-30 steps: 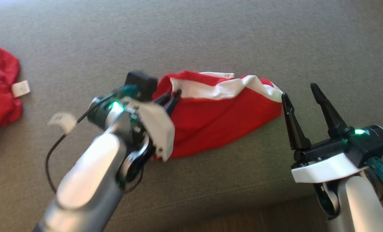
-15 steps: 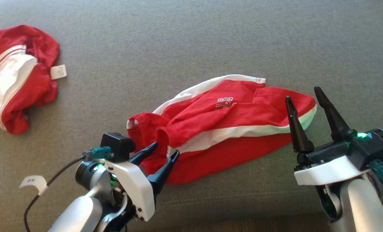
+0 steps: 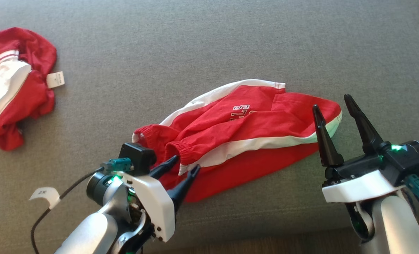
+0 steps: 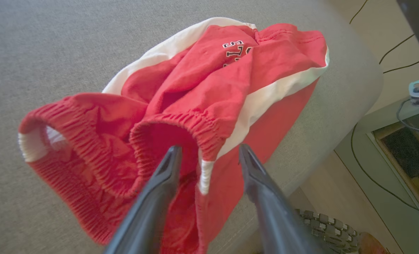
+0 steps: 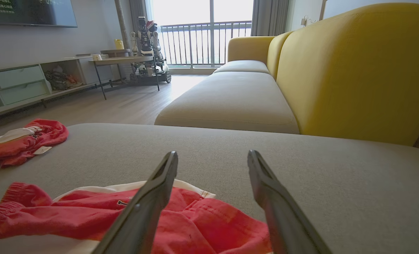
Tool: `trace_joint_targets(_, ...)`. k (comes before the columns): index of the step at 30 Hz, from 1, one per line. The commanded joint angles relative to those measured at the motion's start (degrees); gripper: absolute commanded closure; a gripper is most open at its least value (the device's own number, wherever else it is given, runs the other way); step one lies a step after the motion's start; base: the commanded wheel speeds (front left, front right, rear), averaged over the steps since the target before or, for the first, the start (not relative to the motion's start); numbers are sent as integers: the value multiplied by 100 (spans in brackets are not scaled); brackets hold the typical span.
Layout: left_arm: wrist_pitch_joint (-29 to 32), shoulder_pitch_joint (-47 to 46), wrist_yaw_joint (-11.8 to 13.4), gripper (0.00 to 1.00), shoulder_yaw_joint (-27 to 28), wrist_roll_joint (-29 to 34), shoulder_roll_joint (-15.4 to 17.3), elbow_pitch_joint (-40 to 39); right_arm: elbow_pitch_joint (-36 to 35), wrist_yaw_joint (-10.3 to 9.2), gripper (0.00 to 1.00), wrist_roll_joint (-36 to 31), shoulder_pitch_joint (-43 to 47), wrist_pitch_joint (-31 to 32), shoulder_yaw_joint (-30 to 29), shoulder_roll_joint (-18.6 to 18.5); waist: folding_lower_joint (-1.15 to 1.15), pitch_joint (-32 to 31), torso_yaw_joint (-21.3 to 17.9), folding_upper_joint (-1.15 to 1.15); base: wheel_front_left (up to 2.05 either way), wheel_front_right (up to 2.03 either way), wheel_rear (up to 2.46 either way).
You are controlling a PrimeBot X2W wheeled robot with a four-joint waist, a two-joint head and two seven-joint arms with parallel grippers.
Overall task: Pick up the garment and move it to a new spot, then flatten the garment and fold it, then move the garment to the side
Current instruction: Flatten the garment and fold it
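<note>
The garment, red shorts with white side stripes and a small printed logo, lies crumpled on the grey cushion. My left gripper stands open at the elastic waistband end. In the left wrist view the gripper has a fold of the shorts, with the white stripe's end, between its spread fingers. My right gripper is open in front of the shorts' right end, holding nothing. In the right wrist view it hovers just above the shorts.
A second red and white garment with a white tag lies bunched at the cushion's far left. The cushion's front edge and wood floor run along the bottom. A yellow sofa and a low cabinet stand beyond.
The head camera has shifted. A second ago the left gripper was at the shorts' left end, blurred in motion; now it stands open nearer the front edge and the shorts lie more spread. Right gripper unchanged.
</note>
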Motion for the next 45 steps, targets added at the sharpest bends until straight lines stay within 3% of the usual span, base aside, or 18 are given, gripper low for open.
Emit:
trace_joint_targets(1, -56, -202, 29, 51, 211, 73, 103, -227, -180, -1, 0, 49, -112, -36, 119, -10, 0, 6, -13, 0, 0, 0, 0)
trace_joint_targets(3, -53, -197, 60, 100, 226, 59, 97, -187, -175, -1, 0, 55, -111, -36, 119, -10, 0, 9, -23, 0, 0, 0, 0)
trace_joint_targets(9, 162, -134, 115, 100, 222, -60, 151, -50, -170, -1, 0, 65, -129, -36, 98, -10, 0, -9, 4, 0, 0, 0, 0)
trace_joint_targets(14, -82, -108, 180, 100, 389, -43, 196, -97, -59, -1, 0, 67, -83, -36, 108, -10, 0, -44, 72, 0, 0, 0, 0)
trace_joint_targets(24, -334, 71, 281, 100, 839, -97, 588, -268, 1421, -1, 0, 752, -220, -36, -41, -10, 0, -78, 266, 0, 0, 0, 0)
trace_joint_targets(35, -417, 86, 359, 100, 852, -67, 587, -223, 2395, -1, 2, 1248, -483, -36, 261, -10, 0, -106, 345, 0, 0, 0, 0)
trace_joint_targets(36, -425, 92, 365, 100, 853, -61, 593, -215, 2444, -1, 19, 1290, -493, -36, 289, -10, 0, -114, 337, 0, 0, 0, 0)
trace_joint_targets(37, -430, 99, 371, 100, 851, -55, 599, -207, 2481, -1, 45, 1306, -506, -36, 328, -10, 0, -123, 328, 0, 0, 0, 0)
trace_joint_targets(38, -430, 99, 371, 100, 851, -55, 599, -207, 2481, -1, 45, 1306, -506, -36, 328, -10, 0, -123, 328, 0, 0, 0, 0)
trace_joint_targets(39, -434, 106, 375, 100, 850, -54, 602, -204, 2513, -1, 81, 1320, -516, -36, 369, -10, 0, -129, 320, 0, 0, 0, 0)
trace_joint_targets(40, -441, 111, 378, 100, 853, -57, 605, -201, 2542, -1, 100, 1339, -524, -36, 392, -10, 0, -137, 313, 0, 0, 0, 0)
trace_joint_targets(45, -465, 129, 387, 100, 866, -72, 627, -181, 2622, -1, 100, 1406, -547, -36, 445, -10, 0, -187, 290, 0, 0, 0, 0)
